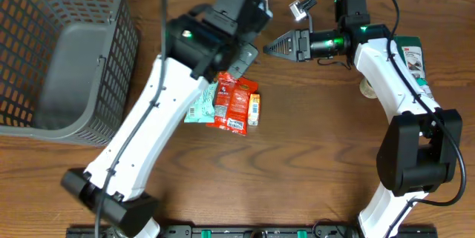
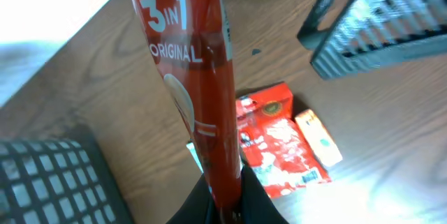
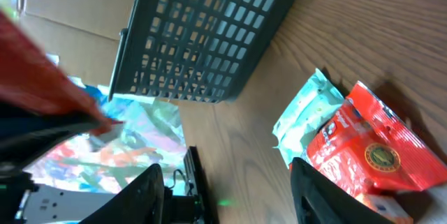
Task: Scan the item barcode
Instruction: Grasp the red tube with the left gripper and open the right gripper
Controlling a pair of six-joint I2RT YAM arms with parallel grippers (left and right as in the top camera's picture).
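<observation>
A long red sachet printed "3 in 1 Original" stands up out of my left gripper, which is shut on its lower end. No barcode shows on the face I see. In the overhead view the left gripper hovers at the back centre of the table. My right gripper points at it from the right, a short gap away. The right gripper is open with nothing between its fingers. The sachet is a red blur at the left of the right wrist view.
Below the left gripper a red pouch, a teal packet and a small orange box lie together on the wooden table. A grey plastic basket fills the back left. A green-and-white package sits behind the right arm.
</observation>
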